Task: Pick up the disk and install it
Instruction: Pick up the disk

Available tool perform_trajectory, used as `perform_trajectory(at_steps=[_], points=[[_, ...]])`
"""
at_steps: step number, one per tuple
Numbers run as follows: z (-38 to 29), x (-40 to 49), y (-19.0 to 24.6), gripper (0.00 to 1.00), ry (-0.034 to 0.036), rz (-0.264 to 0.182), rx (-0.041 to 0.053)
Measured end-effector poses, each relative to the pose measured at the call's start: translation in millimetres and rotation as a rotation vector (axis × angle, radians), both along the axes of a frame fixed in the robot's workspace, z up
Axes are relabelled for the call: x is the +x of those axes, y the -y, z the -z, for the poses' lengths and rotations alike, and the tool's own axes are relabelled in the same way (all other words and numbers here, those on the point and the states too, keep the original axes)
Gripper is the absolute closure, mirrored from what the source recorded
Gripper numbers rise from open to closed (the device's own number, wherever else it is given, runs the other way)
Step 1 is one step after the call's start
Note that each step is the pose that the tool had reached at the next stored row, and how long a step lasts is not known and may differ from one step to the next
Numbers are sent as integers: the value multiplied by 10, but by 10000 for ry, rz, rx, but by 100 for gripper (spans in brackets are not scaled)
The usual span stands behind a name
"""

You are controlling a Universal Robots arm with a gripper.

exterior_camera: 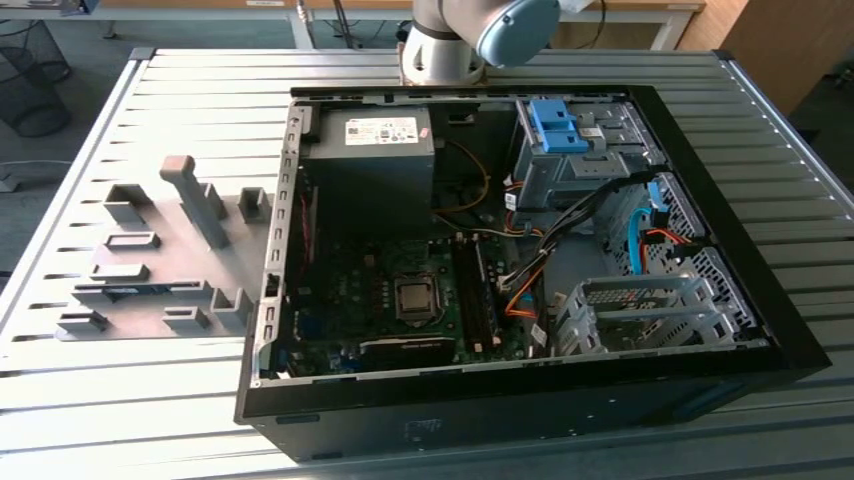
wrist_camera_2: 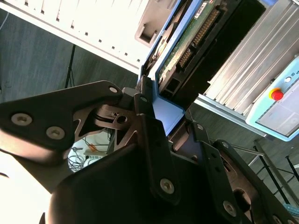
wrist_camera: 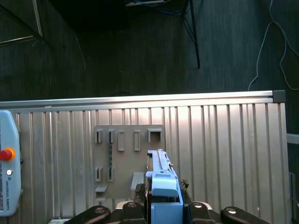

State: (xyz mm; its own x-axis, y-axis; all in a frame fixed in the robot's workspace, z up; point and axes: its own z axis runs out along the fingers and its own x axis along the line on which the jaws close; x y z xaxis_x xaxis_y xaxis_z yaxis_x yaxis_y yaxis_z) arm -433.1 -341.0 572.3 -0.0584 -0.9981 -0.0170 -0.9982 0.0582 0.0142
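Observation:
The disk is clamped in my gripper, held up in the air with its green circuit board side showing and its blue plastic bracket between the fingers. In the first wrist view the disk is seen edge-on with the blue bracket at my gripper, above the ribbed metal table. The open computer case lies on its side on the table, with the arm's joint behind its far edge.
A grey fixture plate with several upright holders lies on the exterior view's left of the case. In the case stand a drive cage with blue brackets, a grey metal cage, a power supply and cables. A teach pendant rests on the table.

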Motion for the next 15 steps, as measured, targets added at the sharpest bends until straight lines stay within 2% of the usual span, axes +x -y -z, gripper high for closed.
perform_trajectory(at_steps=[4, 9, 15], points=[[0, 46, 0, 64, -1, 0, 0], [0, 63, 12, 64, -2, 0, -1], [0, 65, 101, 64, -1, 1, -1]])
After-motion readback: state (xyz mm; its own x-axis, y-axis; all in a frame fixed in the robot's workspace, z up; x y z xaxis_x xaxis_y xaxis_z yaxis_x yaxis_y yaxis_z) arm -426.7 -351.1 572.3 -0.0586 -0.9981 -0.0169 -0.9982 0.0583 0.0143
